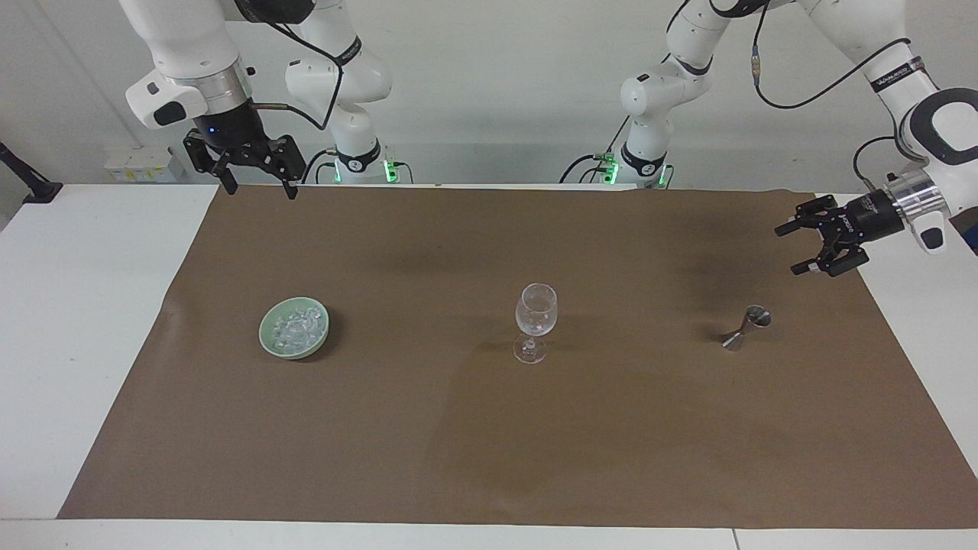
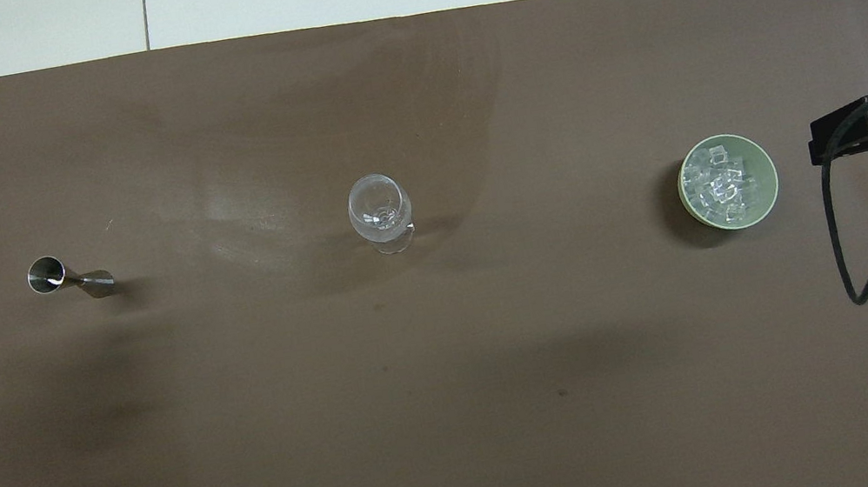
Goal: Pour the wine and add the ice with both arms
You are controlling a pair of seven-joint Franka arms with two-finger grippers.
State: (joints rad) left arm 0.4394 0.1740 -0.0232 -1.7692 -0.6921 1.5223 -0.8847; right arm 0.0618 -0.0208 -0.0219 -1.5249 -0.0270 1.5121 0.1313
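On the white desk [image 1: 92,321] lies a wide brown paper mat [image 1: 489,443], and at its middle stands a clear stemmed wine glass [image 1: 535,321], upright and with no wine showing in it. Reading the overhead view as a clock face centred on that glass, a pale green round bowl [image 2: 767,181] sits at three o'clock, toward the right arm's end, and the small clear glassy chunks of ice [image 2: 720,184] are heaped inside it. At nine o'clock, toward the left arm's end, stands a small silver hourglass-shaped metal jigger [image 2: 68,279]. The left arm's black two-fingered tool [image 1: 799,248] hangs over the mat's edge near the jigger, fingers spread wide, holding nothing. The right arm's black two-fingered tool [image 1: 258,186] hangs over the mat's edge at its own end, likewise spread wide and empty-handed.
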